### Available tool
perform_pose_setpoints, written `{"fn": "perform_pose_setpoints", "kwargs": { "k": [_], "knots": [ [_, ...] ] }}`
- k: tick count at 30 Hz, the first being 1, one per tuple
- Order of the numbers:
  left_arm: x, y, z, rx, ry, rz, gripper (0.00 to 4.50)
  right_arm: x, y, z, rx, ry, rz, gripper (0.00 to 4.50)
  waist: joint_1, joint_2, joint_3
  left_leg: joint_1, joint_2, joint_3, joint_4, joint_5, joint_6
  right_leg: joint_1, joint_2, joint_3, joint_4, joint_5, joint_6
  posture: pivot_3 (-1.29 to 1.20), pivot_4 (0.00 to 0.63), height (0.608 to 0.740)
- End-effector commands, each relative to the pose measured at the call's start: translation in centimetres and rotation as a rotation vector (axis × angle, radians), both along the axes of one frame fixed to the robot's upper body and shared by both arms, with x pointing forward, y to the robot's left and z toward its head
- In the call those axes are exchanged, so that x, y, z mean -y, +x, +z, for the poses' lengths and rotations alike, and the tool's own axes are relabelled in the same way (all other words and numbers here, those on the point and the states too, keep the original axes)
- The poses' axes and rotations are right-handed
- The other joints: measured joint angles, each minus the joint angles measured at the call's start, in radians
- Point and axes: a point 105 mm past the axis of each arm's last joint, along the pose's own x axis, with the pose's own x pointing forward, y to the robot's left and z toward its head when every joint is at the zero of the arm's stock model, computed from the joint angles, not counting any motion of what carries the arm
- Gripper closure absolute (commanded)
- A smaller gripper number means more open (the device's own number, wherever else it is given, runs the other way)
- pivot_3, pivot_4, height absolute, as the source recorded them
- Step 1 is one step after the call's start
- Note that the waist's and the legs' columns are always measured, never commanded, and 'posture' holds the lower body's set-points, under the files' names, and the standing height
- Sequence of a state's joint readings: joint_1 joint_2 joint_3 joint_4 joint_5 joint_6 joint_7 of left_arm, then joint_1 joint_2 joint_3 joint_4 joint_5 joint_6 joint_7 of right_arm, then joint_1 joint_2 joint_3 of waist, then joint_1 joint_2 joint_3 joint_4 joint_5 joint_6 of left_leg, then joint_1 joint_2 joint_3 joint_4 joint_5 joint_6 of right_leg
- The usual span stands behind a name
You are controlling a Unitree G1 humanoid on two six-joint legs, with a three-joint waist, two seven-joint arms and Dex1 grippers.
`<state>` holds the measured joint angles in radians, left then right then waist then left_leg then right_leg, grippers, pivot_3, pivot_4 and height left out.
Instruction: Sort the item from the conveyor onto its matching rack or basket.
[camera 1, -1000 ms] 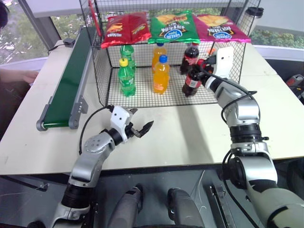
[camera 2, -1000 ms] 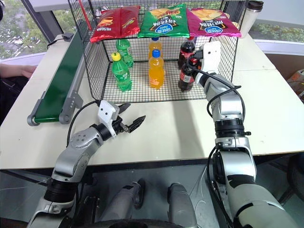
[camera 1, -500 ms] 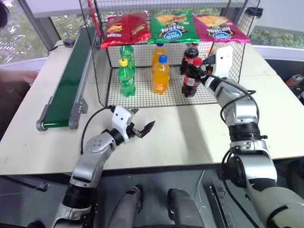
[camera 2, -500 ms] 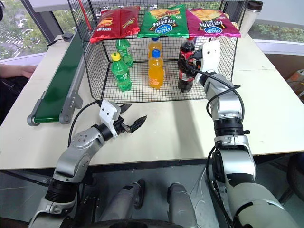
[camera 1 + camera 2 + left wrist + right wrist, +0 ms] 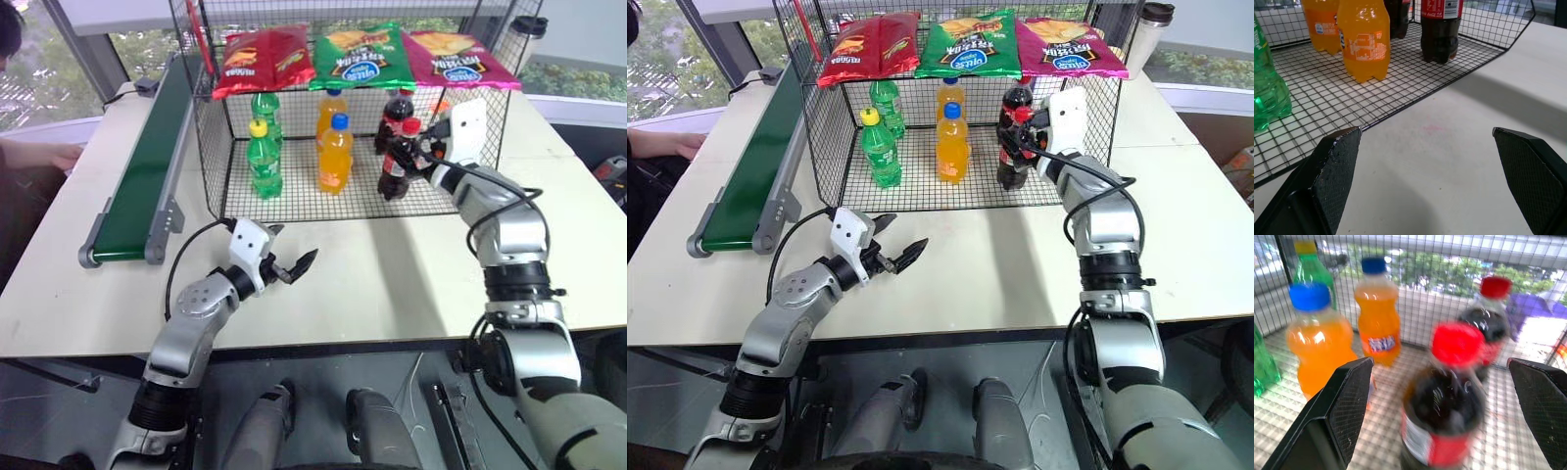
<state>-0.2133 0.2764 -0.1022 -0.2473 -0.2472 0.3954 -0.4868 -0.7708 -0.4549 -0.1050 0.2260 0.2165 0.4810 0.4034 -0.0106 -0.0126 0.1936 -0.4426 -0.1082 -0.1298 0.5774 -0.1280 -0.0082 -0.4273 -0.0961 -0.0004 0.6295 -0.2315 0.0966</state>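
Pale tabletop (image 5: 392,264) by a window. Conveyor (image 5: 137,186) along its left edge, belt bare. Black wire cage (image 5: 211,127) at centre; three chip bags on its mesh top. Inside: two green soda bottles (image 5: 263,162), two orange soda bottles (image 5: 334,155), one cola bottle at the back. Task cola bottle (image 5: 396,168) stands upright on the cage floor at the front right, red cap up. Right gripper (image 5: 1449,396) spread wide on either side of it, fingers apart from the bottle. Left gripper (image 5: 899,253) open, empty, above the table before the cage.
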Motion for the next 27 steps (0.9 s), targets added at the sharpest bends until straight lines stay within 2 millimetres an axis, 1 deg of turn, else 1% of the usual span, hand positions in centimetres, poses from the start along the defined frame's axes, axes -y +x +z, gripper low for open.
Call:
{"fn": "perform_pose_setpoints", "kwargs": {
  "k": [1,3,4,5,8,11,12,13,15,18,25,27],
  "knots": [
    [-0.4,-0.5,0.7,0.007,-0.028,0.015,0.0,-1.8,-3.2,0.5,0.015,-0.003,0.187,0.03,-0.001,0.0,0.0,0.0,0.0,0.0,0.0,0.0,0.0,0.0,0.0,0.0,0.0,0.0,0.0,0.0,0.15,0.738],
    [-0.7,-0.7,0.4,-0.02,-0.049,0.029,0.0,-3.1,-5.2,-0.8,-0.032,0.004,0.307,0.03,-0.001,0.0,0.0,0.0,0.0,0.0,0.0,0.0,0.0,0.0,0.0,0.0,0.0,0.0,0.0,0.0,0.15,0.738],
    [-0.8,-0.7,0.3,-0.027,-0.054,0.034,0.0,-3.5,-5.9,-1.2,-0.047,0.008,0.342,0.03,-0.004,0.0,0.0,0.0,0.001,-0.001,0.0,0.0,0.0,0.0,0.0,0.0,0.0,0.0,0.0,0.0,0.15,0.738],
    [-0.9,-0.8,0.3,-0.031,-0.054,0.038,0.0,-3.8,-6.4,-1.7,-0.065,0.005,0.361,0.03,-0.005,0.001,0.0,0.0,0.001,0.0,0.0,0.0,0.0,0.0,-0.001,0.0,0.0,0.0,0.0,0.0,0.15,0.738],
    [-1.5,-0.8,0.2,-0.036,-0.051,0.074,0.0,-5.9,-8.1,-4.0,-0.123,-0.044,0.438,0.03,-0.004,0.001,-0.001,0.0,0.001,0.0,0.0,-0.002,-0.002,0.0,-0.001,0.0,0.0,0.0,0.0,0.0,0.15,0.738],
    [-1.8,-0.7,0.0,-0.034,-0.039,0.097,0.0,-7.5,-9.1,-5.1,-0.153,0.02,0.492,0.03,-0.001,0.001,-0.001,0.0,0.001,-0.001,0.001,-0.002,-0.003,0.001,-0.001,0.0,0.0,-0.001,0.0,0.0,0.15,0.738],
    [-1.9,-0.7,0.0,-0.034,-0.041,0.102,0.0,-7.8,-9.2,-5.2,-0.15,0.068,0.5,0.03,-0.001,0.001,-0.001,0.0,0.001,-0.001,0.001,-0.002,-0.003,0.001,-0.001,0.0,0.0,-0.001,0.0,0.0,0.15,0.738],
    [-1.9,-0.7,0.0,-0.035,-0.044,0.109,0.0,-7.7,-9.0,-5.7,-0.169,0.109,0.482,0.03,-0.001,0.001,-0.001,0.0,0.001,-0.001,0.001,-0.002,-0.003,0.001,-0.001,0.0,0.0,-0.001,0.0,0.0,0.15,0.738],
    [-1.9,-0.7,-0.1,-0.036,-0.048,0.115,0.0,-7.5,-8.8,-6.4,-0.175,0.135,0.457,0.03,0.0,0.001,-0.001,0.0,0.001,0.0,0.001,-0.002,-0.003,0.001,-0.001,0.0,-0.001,0.0,0.0,0.0,0.15,0.738],
    [-1.9,-0.8,-0.2,-0.039,-0.052,0.119,0.0,-7.4,-8.8,-6.8,-0.19,0.189,0.45,0.03,0.002,0.0,-0.001,0.0,0.0,0.0,0.001,-0.002,-0.003,0.001,-0.001,0.0,-0.001,0.0,0.0,0.0,0.15,0.738],
    [-1.9,-0.8,-0.3,-0.046,-0.058,0.112,0.0,-6.9,-8.4,-8.1,-0.208,0.179,0.418,0.03,0.0,0.0,-0.001,0.0,0.001,0.0,0.001,-0.002,-0.003,0.001,-0.001,0.0,-0.001,0.0,0.0,0.0,0.15,0.738],
    [-1.9,-0.8,-0.1,-0.024,-0.048,0.109,0.0,-6.7,-8.2,-8.4,-0.213,0.182,0.407,0.03,0.0,0.0,-0.001,0.0,0.001,0.0,0.001,-0.002,-0.003,0.001,-0.001,0.0,-0.001,0.0,0.0,0.0,0.15,0.738]
  ]
}}
